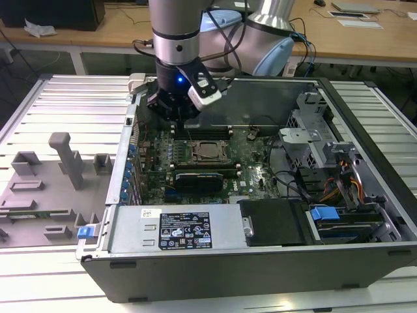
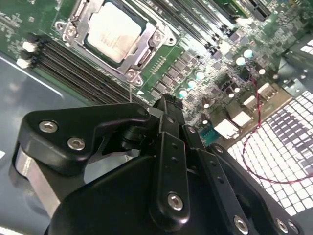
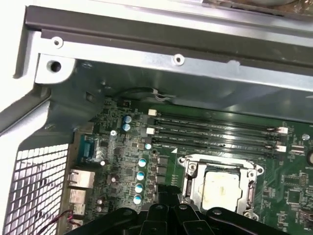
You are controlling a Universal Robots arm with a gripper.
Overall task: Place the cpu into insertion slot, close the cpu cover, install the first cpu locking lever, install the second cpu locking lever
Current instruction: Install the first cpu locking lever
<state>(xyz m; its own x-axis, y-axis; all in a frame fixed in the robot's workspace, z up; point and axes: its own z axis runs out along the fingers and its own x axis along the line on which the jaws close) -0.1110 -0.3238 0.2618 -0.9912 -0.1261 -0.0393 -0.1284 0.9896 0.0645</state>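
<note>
This looks like a robotics lab. An opened desktop computer case (image 1: pixel 260 274) lies on a ribbed aluminium workbench (image 1: pixel 65 104), beside a grey tray of moulded part holders (image 1: pixel 39 195). 1 robot arm (image 1: pixel 176 32) stands over the case, and wooden desks (image 1: pixel 117 29) with trailing cables line the background.

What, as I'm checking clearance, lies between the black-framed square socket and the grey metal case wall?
Long narrow black memory slots, side by side, in the first wrist view.
</note>
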